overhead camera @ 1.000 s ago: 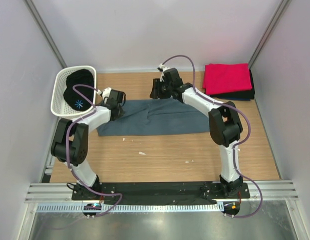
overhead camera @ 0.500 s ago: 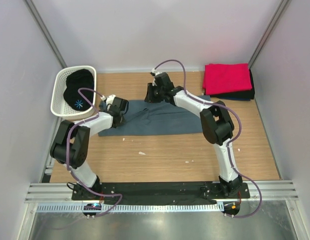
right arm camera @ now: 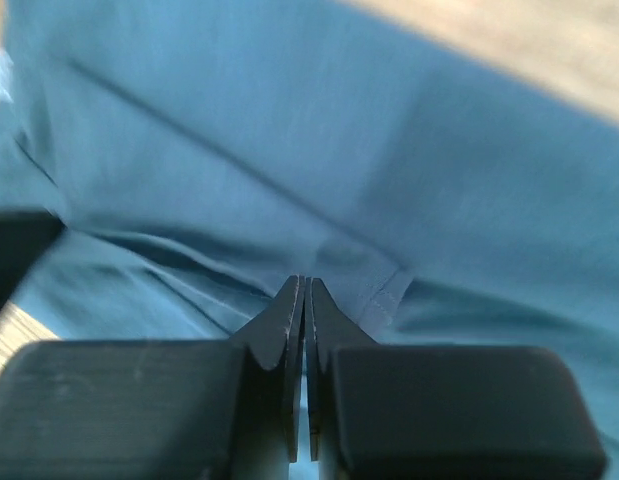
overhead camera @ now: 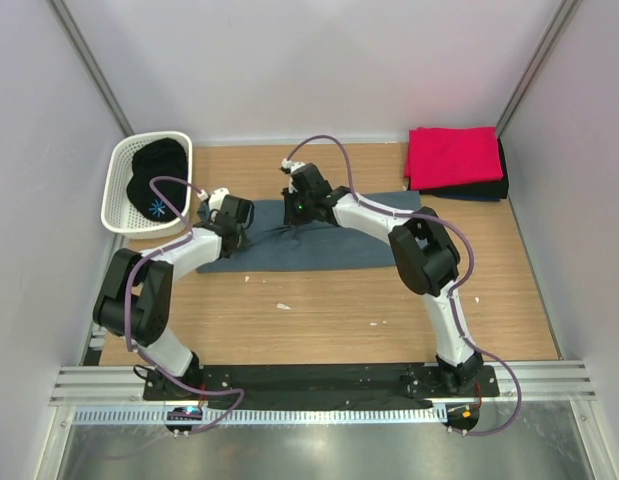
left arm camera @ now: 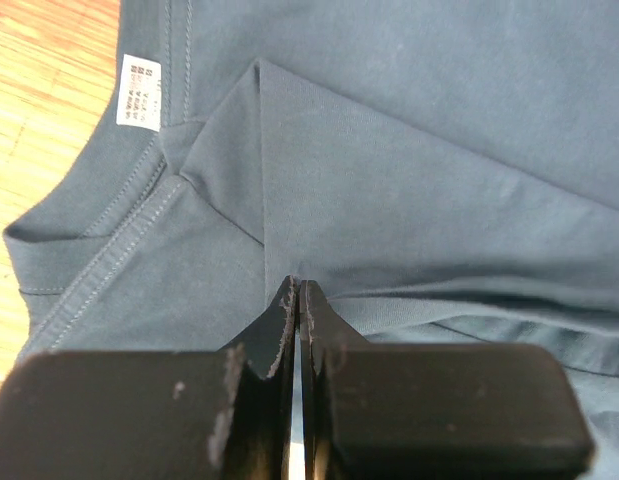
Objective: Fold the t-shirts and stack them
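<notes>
Right arm (overhead camera: 374,210) has swung left, coming down onto the blue-grey t-shirt (overhead camera: 319,250) (both jaws shut).

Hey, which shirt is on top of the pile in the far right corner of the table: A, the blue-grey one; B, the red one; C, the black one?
B: the red shirt lies folded on top of a dark shirt, while the blue-grey shirt lies spread out apart from that pile.

Blurred all over in the right wrist view: slate blue-grey t-shirt (right arm camera: 239,150), cut off by the edges there and in the left wrist view. Too small to read: print on white label (left arm camera: 139,92). Mostly hidden beneath red t-shirt (overhead camera: 451,155): dark t-shirts (overhead camera: 484,189). Partly hidden behind basket (overhead camera: 114,188) wall: black t-shirt (overhead camera: 146,162).
</notes>
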You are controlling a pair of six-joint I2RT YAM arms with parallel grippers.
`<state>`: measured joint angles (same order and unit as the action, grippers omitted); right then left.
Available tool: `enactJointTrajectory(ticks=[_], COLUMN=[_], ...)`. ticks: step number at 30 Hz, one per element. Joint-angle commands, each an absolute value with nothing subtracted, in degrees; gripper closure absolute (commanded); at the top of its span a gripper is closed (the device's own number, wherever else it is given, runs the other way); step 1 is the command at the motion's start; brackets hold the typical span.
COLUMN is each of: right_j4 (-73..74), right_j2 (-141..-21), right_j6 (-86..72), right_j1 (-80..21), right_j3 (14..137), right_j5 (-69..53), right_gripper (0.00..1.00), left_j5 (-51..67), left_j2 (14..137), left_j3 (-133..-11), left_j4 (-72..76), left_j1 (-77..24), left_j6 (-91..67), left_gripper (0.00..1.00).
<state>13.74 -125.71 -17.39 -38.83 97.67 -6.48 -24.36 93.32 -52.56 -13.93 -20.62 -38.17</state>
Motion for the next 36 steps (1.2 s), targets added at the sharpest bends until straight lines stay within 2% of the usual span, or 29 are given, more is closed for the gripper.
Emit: enactJointTrajectory(ticks=[1,12,13,15,16,19,23,26,28,32,34,36], right_j4=[13.2,12.8,12.4,12.0,11.8,11.2,12.9,15.0,16.2,18.4,18.7,20.6], right_j2=[-121.5,-119.2,-118.9,-118.4,-118.3,-118.2,-118.0,-115.8,-113.0,-108.2,-107.1,-107.0], right_j6=[-15.5,-15.8,-15.7,-16.0,-16.0,-16.3,-15.6,-15.1,-14.9,-15.2,-15.4,-15.4], right_j1=[-39.4,-39.3,-39.3,-39.3,-39.3,-39.3,-38.9,-37.4,-36.0,-30.9,-28.0,-26.4], right_j3=[94.4,87.9,87.2,86.7,86.8,86.9,89.4,92.2,93.5,93.4,91.5,90.8], right_j5=[-5.7,-2.8,-2.8,-3.1,-3.2,-4.0,-3.9,-3.2,-0.8,4.2,9.3,11.8], right_gripper=[0.94,0.99,0.99,0.99,0.99,0.99,0.99,0.98,0.92,0.65,0.58,0.57], left_j5=[-27.3,-29.1,-29.6,-30.6,-30.8,-30.8,-29.3,-26.9,-25.1,-22.9,-22.8,-22.7], left_j2=[91.0,89.9,89.4,88.8,88.4,86.7,85.2,87.1,89.2,93.5,96.4,98.3], left_j3=[-53.3,-53.3,-53.3,-54.0,-54.7,-58.1,-62.0,-64.8,-65.5,-68.5,-69.6,-70.7], left_j4=[-12.4,-14.8,-15.5,-16.7,-17.6,-21.3,-24.1,-27.0,-27.1,-26.7,-26.7,-26.7], left_j1=[-20.7,-20.7,-20.7,-20.7,-20.7,-20.7,-20.7,-20.7,-20.7,-20.9,-20.8,-20.8], left_j6=[-36.5,-37.4,-38.0,-39.0,-39.5,-40.4,-43.7,-51.7,-58.6,-67.3,-71.9,-75.0], left_gripper=[1.0,0.98,0.92,0.75,0.6,0.44,0.41,0.3,0.24,0.19,0.16,0.15])
